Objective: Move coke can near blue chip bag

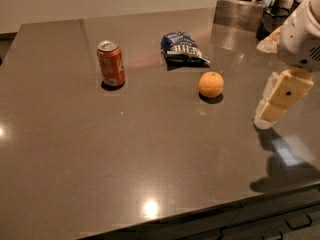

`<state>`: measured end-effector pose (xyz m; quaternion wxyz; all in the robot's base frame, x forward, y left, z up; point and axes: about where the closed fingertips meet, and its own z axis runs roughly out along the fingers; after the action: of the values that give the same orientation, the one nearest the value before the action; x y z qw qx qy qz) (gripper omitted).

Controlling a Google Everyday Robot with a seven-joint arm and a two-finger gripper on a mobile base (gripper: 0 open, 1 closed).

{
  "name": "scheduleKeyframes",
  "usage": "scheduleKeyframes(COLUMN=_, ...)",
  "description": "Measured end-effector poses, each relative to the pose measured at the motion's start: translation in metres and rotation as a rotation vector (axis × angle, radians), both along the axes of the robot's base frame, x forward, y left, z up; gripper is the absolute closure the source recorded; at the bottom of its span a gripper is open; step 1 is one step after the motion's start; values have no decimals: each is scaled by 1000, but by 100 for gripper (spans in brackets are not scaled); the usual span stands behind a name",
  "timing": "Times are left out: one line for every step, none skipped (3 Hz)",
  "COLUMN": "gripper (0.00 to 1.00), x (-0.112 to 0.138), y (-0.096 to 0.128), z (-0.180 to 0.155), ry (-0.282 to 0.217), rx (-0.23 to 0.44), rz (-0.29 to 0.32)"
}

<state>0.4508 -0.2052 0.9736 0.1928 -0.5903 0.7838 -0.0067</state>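
The coke can [111, 63] stands upright on the dark brown table [75, 159], towards the back left. The blue chip bag [182, 48] lies flat to the right of the can and a little farther back, about a hand's width from it. My gripper [272, 109] hangs over the table's right side, pointing down and left. It is far to the right of the can and holds nothing that I can see.
A round orange fruit [211, 84] sits between the bag and my gripper. A metal box [240, 11] and jars stand at the back right. The table's front edge runs along the bottom right.
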Motion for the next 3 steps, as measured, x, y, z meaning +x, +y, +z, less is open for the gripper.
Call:
scheduleKeyframes(gripper=0, x=11, y=18, z=-4, ry=2, rx=115, rz=6)
scheduleKeyframes(gripper=0, x=23, y=31, z=-10, ry=3, rx=262, rz=-9)
scheduleKeyframes(gripper=0, x=28, y=51, z=-9, ry=-40, rx=404, rz=-14)
